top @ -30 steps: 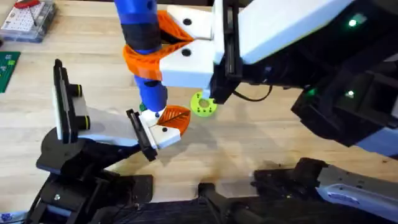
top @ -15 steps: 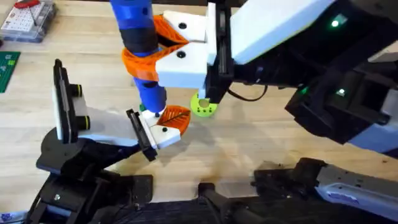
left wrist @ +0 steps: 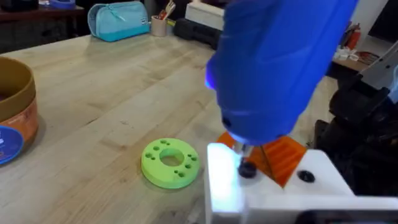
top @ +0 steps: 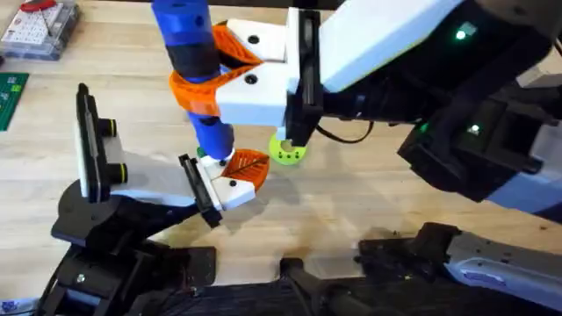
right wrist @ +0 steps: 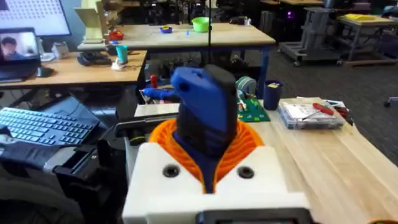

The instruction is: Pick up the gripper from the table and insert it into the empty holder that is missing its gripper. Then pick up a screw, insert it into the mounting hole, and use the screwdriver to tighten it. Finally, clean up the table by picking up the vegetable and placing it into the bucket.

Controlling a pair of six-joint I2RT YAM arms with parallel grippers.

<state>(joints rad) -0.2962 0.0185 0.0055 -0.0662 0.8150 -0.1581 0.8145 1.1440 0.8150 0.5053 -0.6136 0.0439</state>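
My right gripper (top: 207,77) is shut on the blue screwdriver (top: 188,44), holding it nearly upright. The right wrist view has the screwdriver (right wrist: 203,109) between the orange pads (right wrist: 245,146). Its metal tip rests on a black screw (left wrist: 247,169) in the small white gripper (top: 234,186), whose orange ribbed finger (top: 248,165) points away. That piece sits at the end of the holder (top: 95,158), on my left arm. Just right of it lies the vegetable (top: 286,149), a flat green slice with holes. The left wrist view has the orange bucket (left wrist: 12,115) to the left of the vegetable (left wrist: 170,163).
A clear plastic parts box (top: 39,26) and a green circuit board (top: 10,96) lie at the table's far left. The right arm's white and black body (top: 421,53) hangs over the right half of the table. A teal pouch (left wrist: 118,18) sits at the far edge.
The right arm and the top of the screwdriver have drifted slightly left. The tip stays on the small gripper. Nothing else has moved.
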